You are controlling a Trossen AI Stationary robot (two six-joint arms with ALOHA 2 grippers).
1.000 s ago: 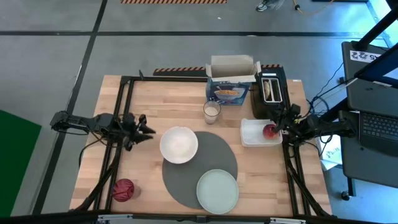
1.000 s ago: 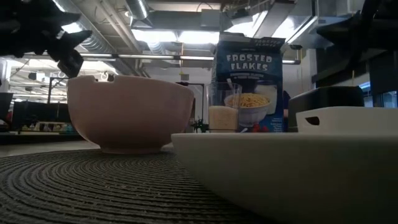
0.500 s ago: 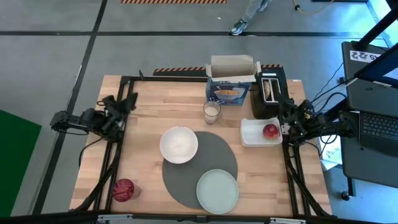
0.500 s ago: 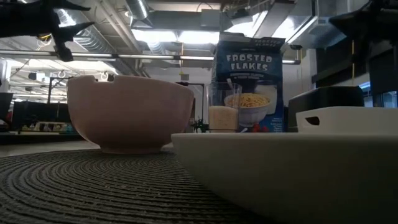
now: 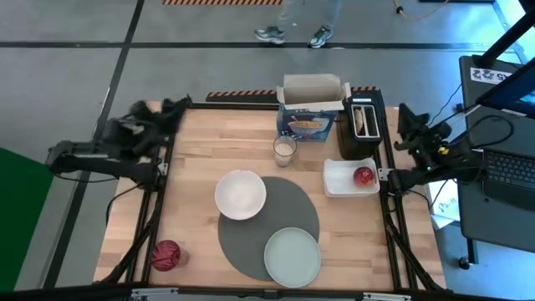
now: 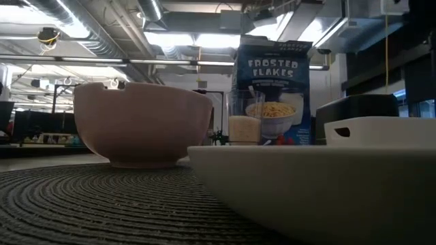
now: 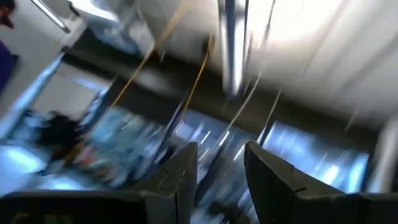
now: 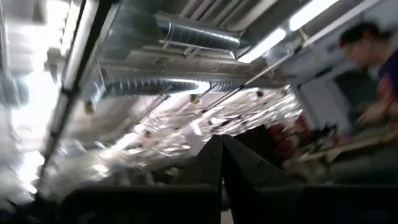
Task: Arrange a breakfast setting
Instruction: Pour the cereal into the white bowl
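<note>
The wooden surface (image 5: 201,150) carries the setting items. At the near left corner lies a bunched dark-red cloth napkin, apart from everything else. Near centre, the round dark-grey mat (image 5: 251,230) holds the pale-green plate (image 5: 292,256) on its near right edge. The white bowl (image 5: 241,194) sits at the mat's far left edge, partly over it. In the low view the plate (image 6: 320,190) fills the near right and the bowl (image 6: 142,122) stands behind it on the woven mat (image 6: 82,204).

Right of the mat, the white rectangular tray (image 5: 344,186) holds a red apple (image 5: 363,176). Farther back, the small glass of milk (image 5: 285,150) stands near the centre of the surface. Just behind it is the blue cereal box (image 5: 311,104), flaps open. The black toaster (image 5: 363,125) stands to the right of the box, with a bagel half (image 5: 361,119) in its slot.

The left gripper (image 5: 159,113) is raised over the far left corner of the surface. Its fingers (image 7: 180,180) stand narrowly apart and hold nothing. The right gripper (image 5: 410,121) is raised beyond the right edge, level with the toaster. Its fingers (image 8: 214,165) are pressed together and empty.

A person's feet (image 5: 292,35) show on the floor beyond the far edge.
</note>
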